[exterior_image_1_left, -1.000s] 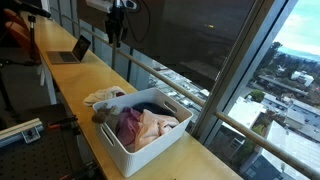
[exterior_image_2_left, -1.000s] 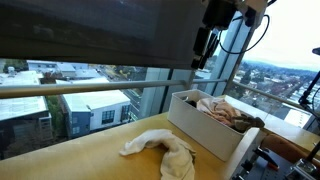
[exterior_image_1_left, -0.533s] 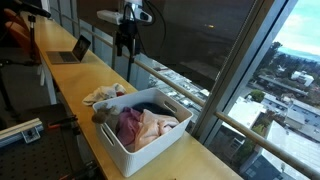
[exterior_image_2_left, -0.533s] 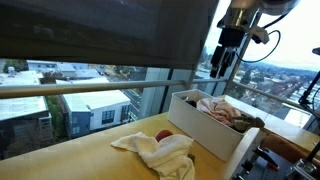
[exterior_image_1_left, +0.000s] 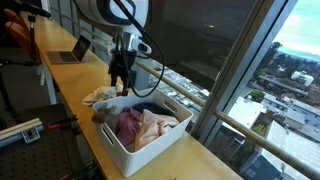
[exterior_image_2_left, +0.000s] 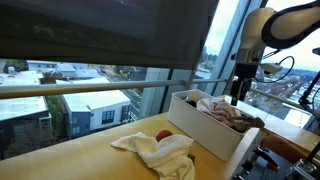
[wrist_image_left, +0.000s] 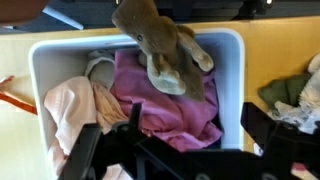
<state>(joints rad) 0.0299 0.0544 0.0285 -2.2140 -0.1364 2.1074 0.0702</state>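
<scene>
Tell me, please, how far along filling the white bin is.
Done: a brown plush toy and pink clothes lie in the white bin. In hand: nothing; the gripper hangs open above it. Left: a white cloth and a red item lie on the table.

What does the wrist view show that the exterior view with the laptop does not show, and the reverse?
Only the wrist view: a look straight down on a recognisable brown plush toy lying across the wall of the white bin.
Only the exterior view: the laptop and the window with the city beyond.
Both: the bin, the purple cloth and pale pink cloth inside it, and the open end effector above it.
</scene>
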